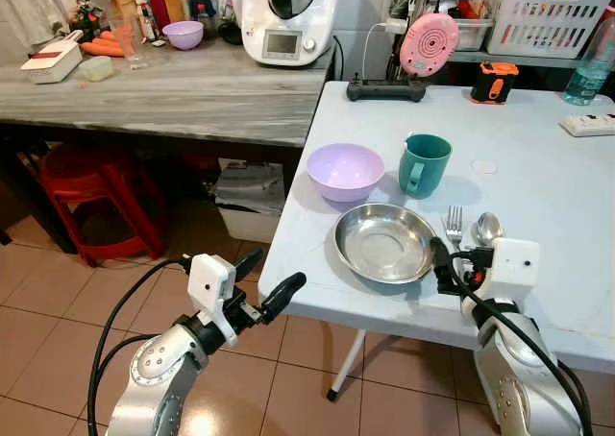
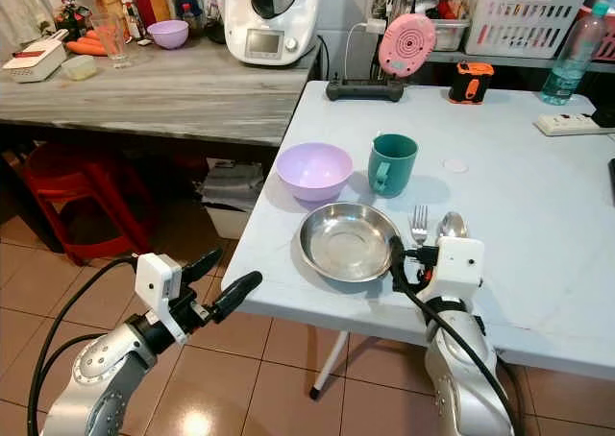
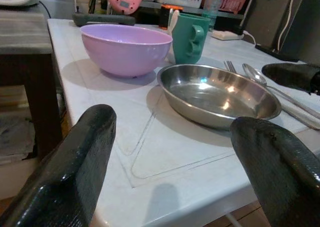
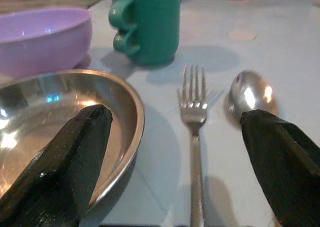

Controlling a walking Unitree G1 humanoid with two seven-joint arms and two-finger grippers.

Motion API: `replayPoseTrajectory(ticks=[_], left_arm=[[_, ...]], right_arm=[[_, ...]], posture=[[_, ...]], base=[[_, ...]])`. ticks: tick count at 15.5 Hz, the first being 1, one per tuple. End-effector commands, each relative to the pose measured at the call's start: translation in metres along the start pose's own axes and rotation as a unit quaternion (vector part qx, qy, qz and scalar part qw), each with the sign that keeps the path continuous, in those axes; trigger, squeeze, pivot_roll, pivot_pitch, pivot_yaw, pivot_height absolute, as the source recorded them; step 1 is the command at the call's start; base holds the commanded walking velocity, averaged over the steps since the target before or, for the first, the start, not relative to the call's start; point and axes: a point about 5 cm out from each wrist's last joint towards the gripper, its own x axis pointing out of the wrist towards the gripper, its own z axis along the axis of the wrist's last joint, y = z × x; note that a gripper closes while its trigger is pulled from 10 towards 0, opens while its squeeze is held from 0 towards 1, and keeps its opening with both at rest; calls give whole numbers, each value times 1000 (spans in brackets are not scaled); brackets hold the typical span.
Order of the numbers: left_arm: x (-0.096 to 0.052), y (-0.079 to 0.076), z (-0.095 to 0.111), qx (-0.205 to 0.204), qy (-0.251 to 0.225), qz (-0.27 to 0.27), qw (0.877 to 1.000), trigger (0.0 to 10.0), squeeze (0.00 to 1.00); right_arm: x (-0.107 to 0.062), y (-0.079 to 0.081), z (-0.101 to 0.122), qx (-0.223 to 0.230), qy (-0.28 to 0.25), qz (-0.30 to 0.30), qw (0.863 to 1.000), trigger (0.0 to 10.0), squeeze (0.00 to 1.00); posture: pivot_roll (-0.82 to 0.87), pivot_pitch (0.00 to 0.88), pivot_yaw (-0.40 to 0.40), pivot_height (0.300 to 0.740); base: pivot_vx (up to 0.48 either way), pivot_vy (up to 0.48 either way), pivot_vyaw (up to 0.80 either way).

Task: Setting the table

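Note:
On the pale blue table a steel plate lies near the front edge. Behind it stand a lilac bowl and a teal mug. A fork and a spoon lie side by side to the right of the plate. My right gripper hovers low over the table's front edge, open. In the right wrist view the fork's handle runs between its spread fingers. My left gripper is open over the floor, just off the table's left edge, and points at the plate.
A grey wooden counter at the left carries a kitchen machine, carrots and a small lilac bowl. A red stool stands beneath it. At the table's far edge are a power strip, a water bottle and a white basket.

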Motion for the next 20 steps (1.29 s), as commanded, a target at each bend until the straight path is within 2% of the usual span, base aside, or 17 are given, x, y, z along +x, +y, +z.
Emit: replayPoseTrajectory(ticks=[1,8,15,17,19,20], left_arm=[[-1,2,2,11,1,-4,1000,10000,0],[-3,1,1,15,1,-22,1000,10000,0],[-8,8,1,55,19,-49,997,10000,0],[-8,3,-2,74,29,-78,994,10000,0],[-9,2,-2,72,29,-80,994,10000,0],[-9,1,-3,73,30,-82,994,10000,0]], right_arm=[[2,2,-3,5,15,13,1000,10000,0],[9,9,-4,24,33,43,998,10000,0],[16,17,-5,73,70,89,991,10000,0],[19,19,-5,81,84,100,988,10000,0],[21,20,-4,82,87,101,988,9922,0],[22,19,-3,84,88,102,987,4431,0]], posture=[[-56,17,29,740],[-51,31,29,740],[-49,41,31,740],[-52,47,33,740],[-51,51,34,740],[-51,54,32,740]], base=[[0,0,0],[0,0,0],[0,0,0],[0,0,0],[0,0,0],[0,0,0]])
